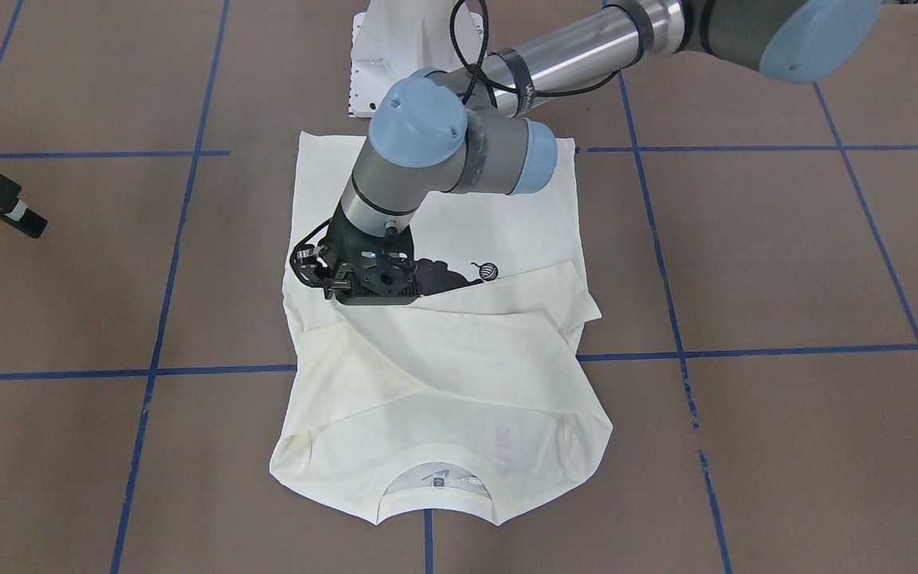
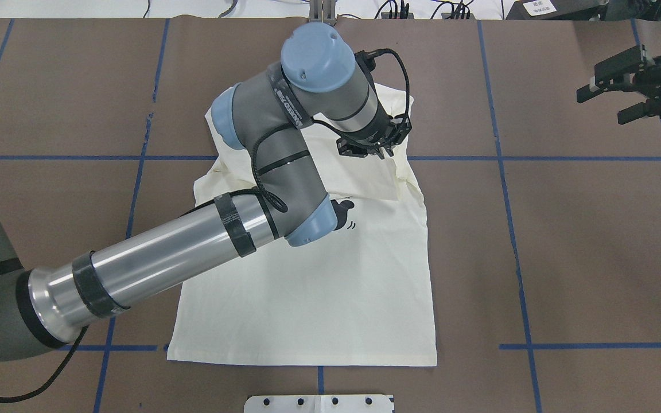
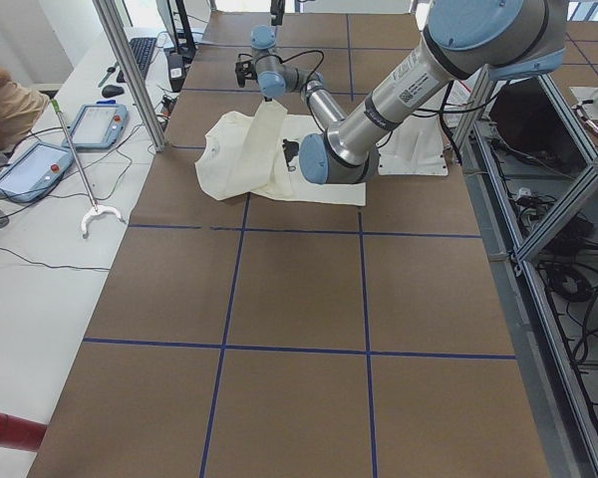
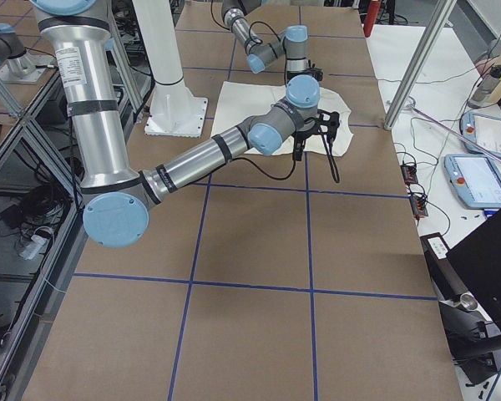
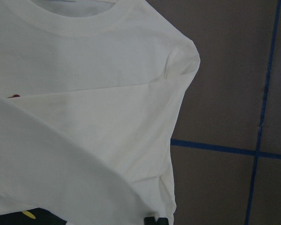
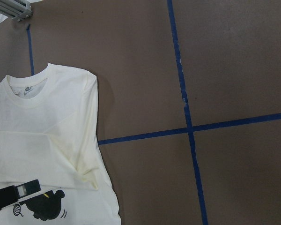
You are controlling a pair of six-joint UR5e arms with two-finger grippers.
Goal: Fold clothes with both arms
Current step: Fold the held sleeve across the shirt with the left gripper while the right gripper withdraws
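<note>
The cream T-shirt lies flat mid-table, print side up, with its collar at the far edge from the robot. Part of the black cat print shows. My left arm reaches across the shirt. My left gripper is shut on a sleeve and holds it drawn across the chest, lifted a little off the table. The left wrist view shows the collar and the sleeve below it. My right gripper is open and empty, hovering well off to the shirt's side.
The white pedestal base stands at the robot's edge, close to the shirt's hem. Blue tape lines grid the brown table. A side bench with tablets and a metal post lie beyond the table's far edge.
</note>
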